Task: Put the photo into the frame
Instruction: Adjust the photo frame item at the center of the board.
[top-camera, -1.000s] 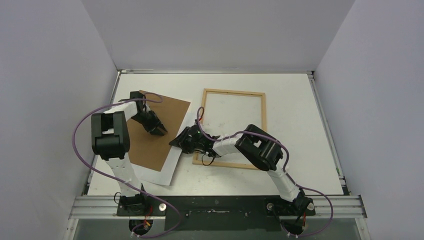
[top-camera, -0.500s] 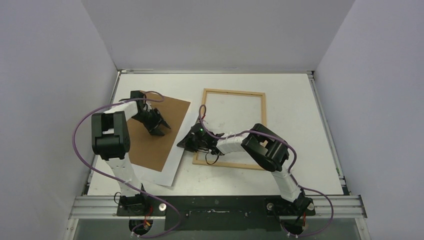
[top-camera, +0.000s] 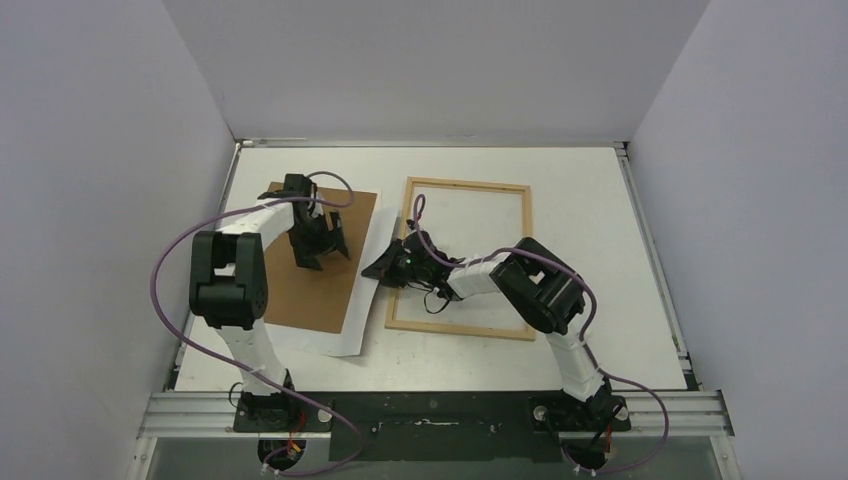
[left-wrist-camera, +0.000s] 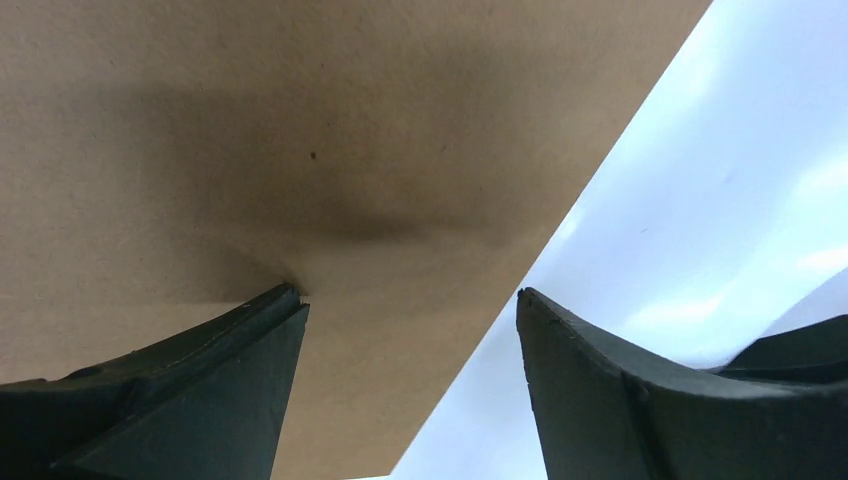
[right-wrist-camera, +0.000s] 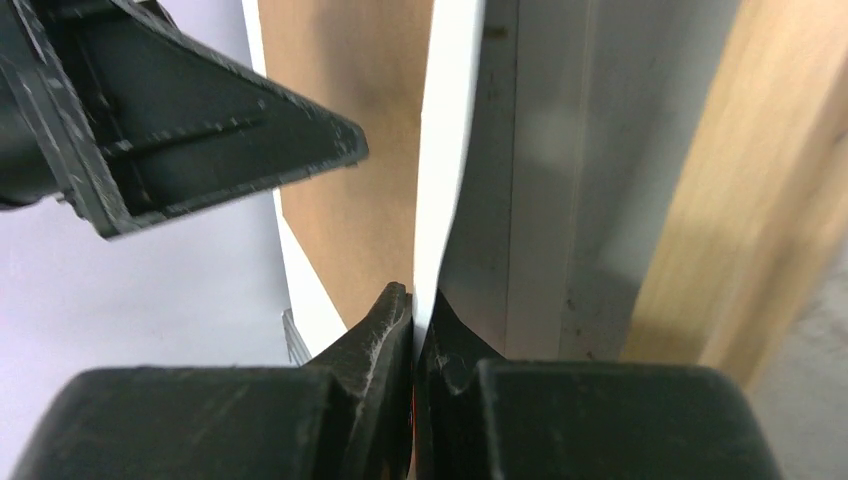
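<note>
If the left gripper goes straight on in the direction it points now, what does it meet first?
Most likely the brown backing board: in the left wrist view the left gripper points down at its edge, one finger seemingly touching it, the other over the white photo. Depth is unclear.

White photo (top-camera: 360, 305) lies just left of wooden frame (top-camera: 470, 183).

Mostly covered by panel (top-camera: 300, 280): photo (top-camera: 362, 300), showing only white strips along right and near edges; printed side unseen. Partly masked by right arm in top view: left rail of frame (top-camera: 462, 184). Too small and dark there to read: jaws of right gripper (top-camera: 385, 268). Cut off at bottom of left wrist view: fingers (left-wrist-camera: 200, 400) of left gripper (left-wrist-camera: 410, 295). Blurred and cropped in right wrist view: frame wood at right.
</note>
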